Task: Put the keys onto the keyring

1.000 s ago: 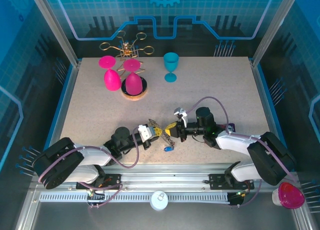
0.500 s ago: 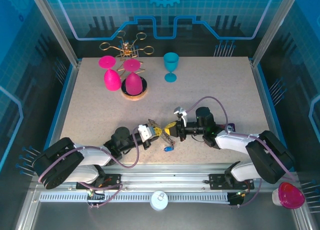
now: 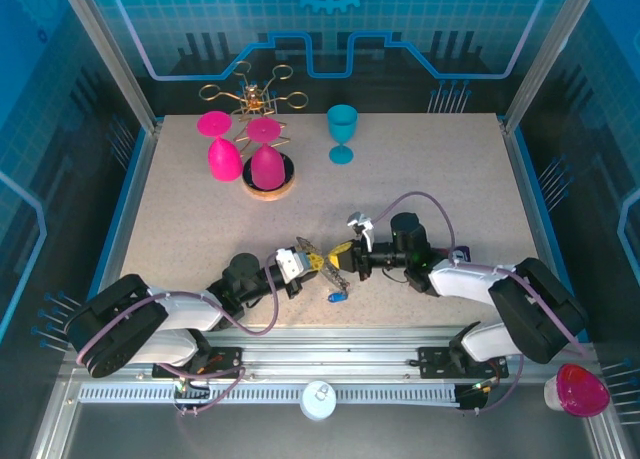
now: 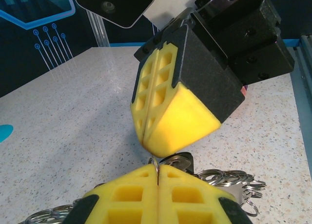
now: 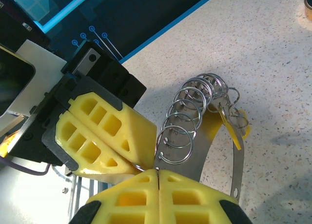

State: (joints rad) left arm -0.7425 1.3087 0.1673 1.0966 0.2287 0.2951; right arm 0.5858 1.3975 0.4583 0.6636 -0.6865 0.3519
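My left claw [image 4: 157,173] is clenched, its two yellow fingers pressed flat together. From the seam between them a thin wire ring [image 4: 155,163] comes out. My right claw [image 4: 148,147] is clenched too, and its tip comes down to meet the tip of the left one, almost nose to nose. From the right wrist the same wire enters the seam of the right claw [image 5: 158,174], while the left claw [image 5: 139,164] leans in from the side. So I judge that both claws pinch this one small ring.

Just beyond the tips hangs the keyring [image 5: 195,153], a flat greyish band that carries a row of split rings [image 5: 187,112] and a yellow tag [image 5: 215,129]. It hangs in the air from the claws, clear of the surface [image 5: 273,63]. One piece with a blue head [image 3: 338,297] hangs from the end of the keyring, just beside the claws on the side of my bases.

The step in hand seems to be the opening of a split ring so that a key can be threaded on. The next move needs a very small and exact pull, the two claws drawing the wire coils apart without losing either grip. Then a key must be fetched, which means one claw must let go.

From above, the meeting place of the left claw [image 3: 312,259] and the right claw [image 3: 340,251] is too small to read. I cannot tell whether the wire is already spread, nor whether any key hangs on the rings. The band is cut off at the bottom of the right wrist view.
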